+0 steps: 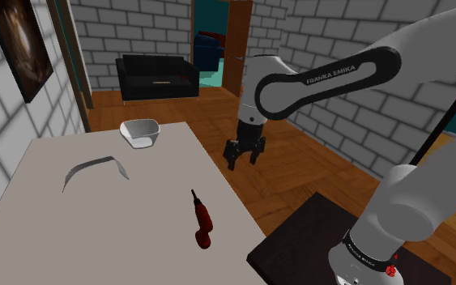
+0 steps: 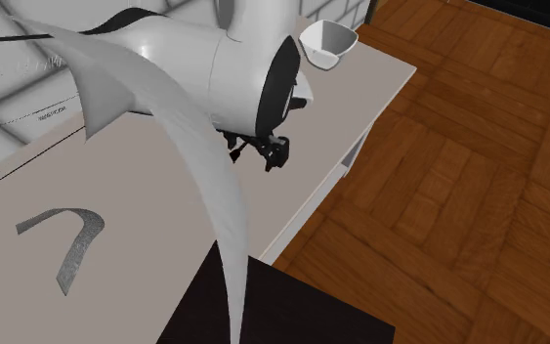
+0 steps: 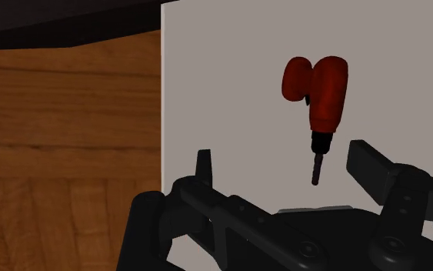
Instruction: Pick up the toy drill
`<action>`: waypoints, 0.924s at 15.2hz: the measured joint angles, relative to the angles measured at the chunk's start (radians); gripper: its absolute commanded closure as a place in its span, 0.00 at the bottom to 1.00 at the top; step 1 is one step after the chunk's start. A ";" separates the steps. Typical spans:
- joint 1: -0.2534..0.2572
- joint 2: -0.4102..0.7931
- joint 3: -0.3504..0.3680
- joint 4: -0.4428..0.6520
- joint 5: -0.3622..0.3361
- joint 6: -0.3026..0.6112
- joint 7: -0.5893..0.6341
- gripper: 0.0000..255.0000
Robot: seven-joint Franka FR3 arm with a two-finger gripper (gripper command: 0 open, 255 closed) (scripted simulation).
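Our gripper (image 1: 244, 155), jaws wide, hangs at centre frame; we should centre over the red toy drill (image 1: 202, 223) lower down, descending straight.

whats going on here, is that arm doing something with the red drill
A white Franka arm is set to pick up the red toy drill, which lies flat on the table near its edge. The black gripper hangs open in the air by that edge, apart from the drill, so nothing is held yet.
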 measured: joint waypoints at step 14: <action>0.074 0.517 0.115 0.180 -0.142 0.312 0.251 0.00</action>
